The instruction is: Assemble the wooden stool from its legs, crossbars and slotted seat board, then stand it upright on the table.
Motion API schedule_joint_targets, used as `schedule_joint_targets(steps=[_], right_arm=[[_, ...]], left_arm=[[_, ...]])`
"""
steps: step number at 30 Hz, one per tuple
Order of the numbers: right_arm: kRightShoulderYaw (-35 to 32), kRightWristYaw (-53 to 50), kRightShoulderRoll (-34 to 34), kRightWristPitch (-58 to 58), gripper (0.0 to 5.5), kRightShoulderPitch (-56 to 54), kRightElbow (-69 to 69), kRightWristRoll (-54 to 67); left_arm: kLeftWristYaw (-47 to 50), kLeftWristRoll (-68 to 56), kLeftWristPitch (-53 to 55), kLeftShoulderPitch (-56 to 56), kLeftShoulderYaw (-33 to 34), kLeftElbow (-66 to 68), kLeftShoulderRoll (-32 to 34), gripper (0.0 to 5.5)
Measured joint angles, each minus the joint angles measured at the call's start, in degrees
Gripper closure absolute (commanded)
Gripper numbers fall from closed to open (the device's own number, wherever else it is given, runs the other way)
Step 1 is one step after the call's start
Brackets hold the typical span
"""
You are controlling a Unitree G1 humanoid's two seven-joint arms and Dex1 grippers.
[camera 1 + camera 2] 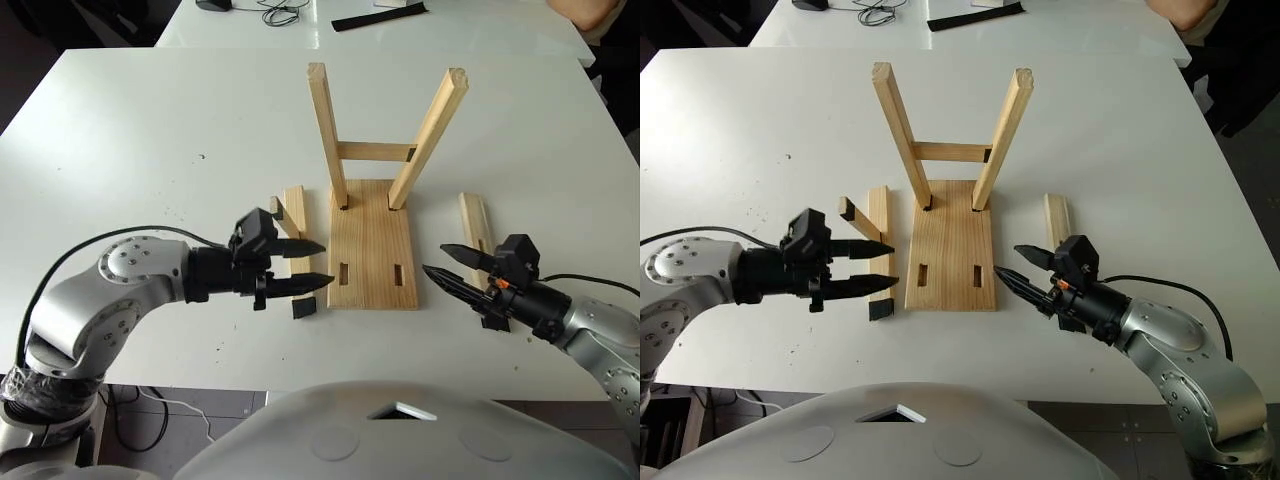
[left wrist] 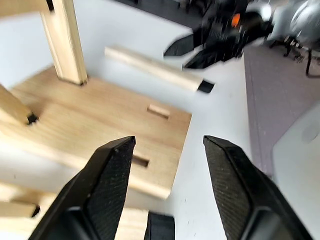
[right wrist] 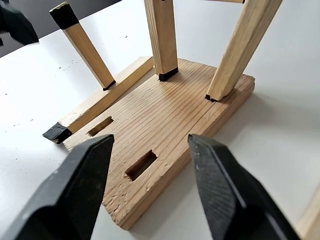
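The slotted seat board point(image 1: 372, 250) lies flat on the white table point(image 1: 150, 130). Two legs point(image 1: 328, 135) stand in its far slots, joined by a crossbar point(image 1: 375, 152). The two near slots point(image 3: 141, 165) are empty. A loose leg point(image 1: 295, 215) with a short crossbar stub point(image 3: 82, 42) lies along the board's left side. Another loose leg point(image 1: 475, 225) lies to the right. My left gripper point(image 1: 325, 263) hovers open just left of the board's near corner, over the loose leg's black end point(image 1: 304, 308). My right gripper point(image 1: 434, 258) is open off the board's near right corner, holding nothing.
A second white table point(image 1: 480, 25) stands behind, with cables and a black strip point(image 1: 378, 17) on it. The table's near edge runs just below both grippers. Bare tabletop spreads wide to the far left and far right.
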Motion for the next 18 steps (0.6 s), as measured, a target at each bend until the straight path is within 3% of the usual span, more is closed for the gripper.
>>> schedule_joint_targets(steps=[8, 18], right_arm=[[1.0, 0.5, -0.4, 0.0, 2.78, -2.5, 0.3, 0.0], [0.9, -1.5, 0.9, -0.3, 2.78, 0.9, -0.9, -0.4]], left_arm=[[1.1, 7.7, -7.0, 6.0, -8.2, 9.0, -7.6, 2.96], [-8.3, 17.7, -21.6, 6.1, -8.7, 14.9, 0.3, 2.96]])
